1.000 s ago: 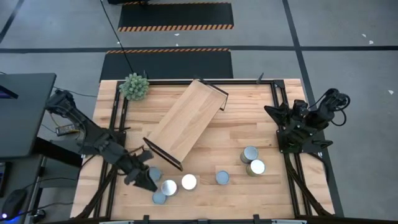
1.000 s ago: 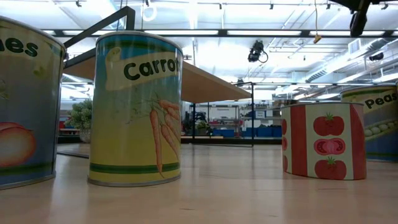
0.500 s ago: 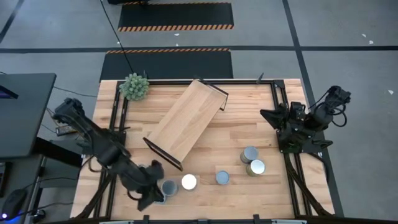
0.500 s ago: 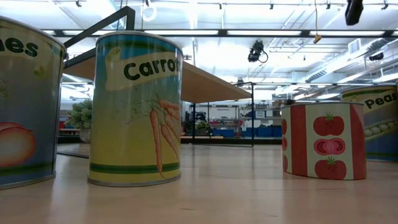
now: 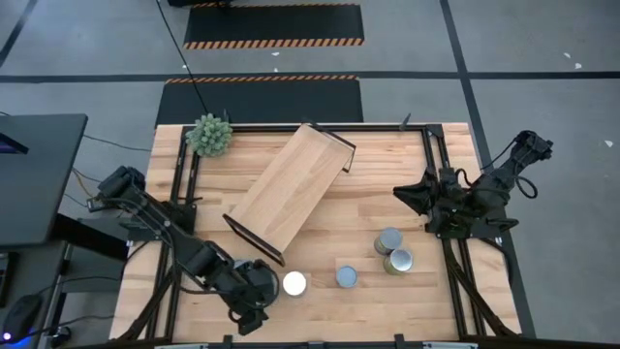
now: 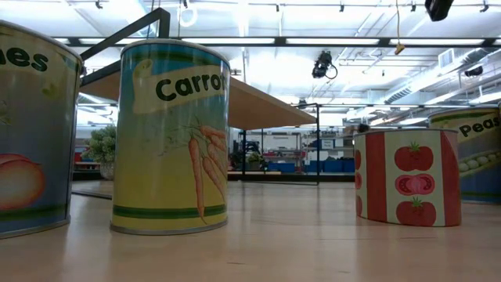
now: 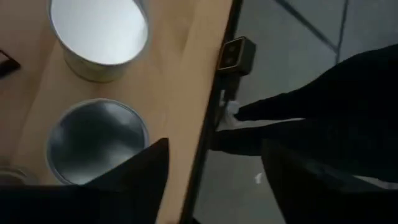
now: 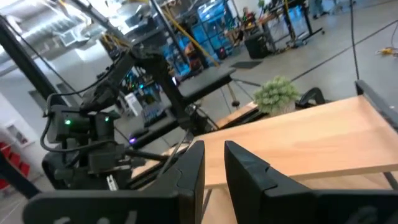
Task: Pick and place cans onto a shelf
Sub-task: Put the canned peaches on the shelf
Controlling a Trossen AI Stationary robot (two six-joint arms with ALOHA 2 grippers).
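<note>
The bench (image 5: 441,305) carries the shelf (image 5: 291,189) lying at a slant across its middle, with no can on it. The left arm reaches to the near edge and hides whatever lies under it in the high view. Its wrist view shows the left gripper (image 7: 214,162) with its fingers (image 7: 140,171) spread and released, nothing between them. A silver-topped can (image 7: 93,140) sits just beside one finger, partly cut off, near a white-topped can (image 7: 99,28). The right gripper (image 8: 214,158) hangs over the right side, its fingers drawn nearly together on nothing.

In the low view a yellow can (image 6: 171,137) reads "Carrot", its last letters turned away. The can at the left edge (image 6: 35,129) shows only "nes". The far-right can (image 6: 477,153) reads "Peas", and a red-and-white can (image 6: 405,176) shows only tomato pictures. A small plant (image 5: 209,134) stands at the far corner.
</note>
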